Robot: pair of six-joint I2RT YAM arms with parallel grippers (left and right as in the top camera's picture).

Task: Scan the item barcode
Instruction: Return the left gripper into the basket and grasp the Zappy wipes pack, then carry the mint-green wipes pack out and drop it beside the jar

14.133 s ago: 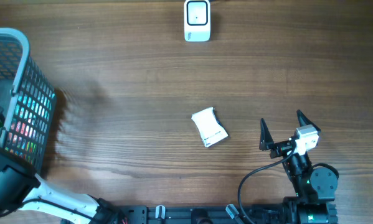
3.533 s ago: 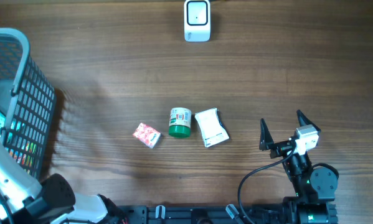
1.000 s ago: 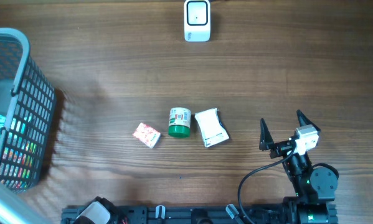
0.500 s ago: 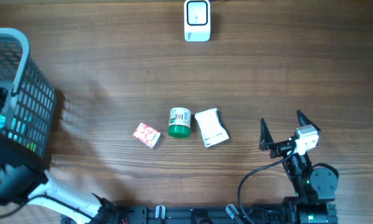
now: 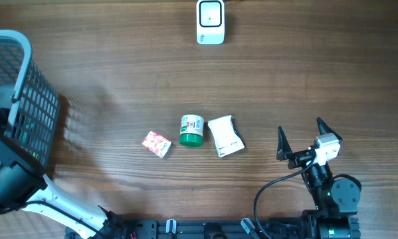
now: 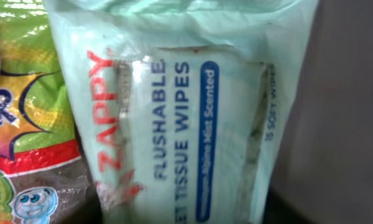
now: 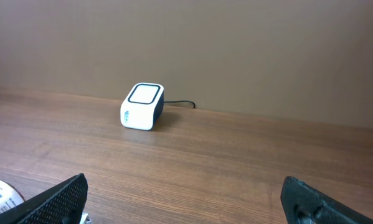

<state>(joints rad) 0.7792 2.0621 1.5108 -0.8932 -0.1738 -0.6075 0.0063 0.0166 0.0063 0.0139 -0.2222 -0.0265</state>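
Observation:
A pale green pack of flushable wipes fills the left wrist view, very close to the camera. Dark shapes flank its lower end, and I cannot tell how the jaws stand on it. In the overhead view my left arm reaches down into the grey mesh basket at the far left, and its gripper is hidden there. The white barcode scanner stands at the table's far edge, also seen as the scanner in the right wrist view. My right gripper rests open and empty at the front right.
A pink packet, a green-lidded jar and a white box lie in a row mid-table. A colourful snack bag lies beside the wipes in the basket.
My left arm has shifted slightly to the right over the basket and sunk into it. The right arm and the items on the table have not moved.

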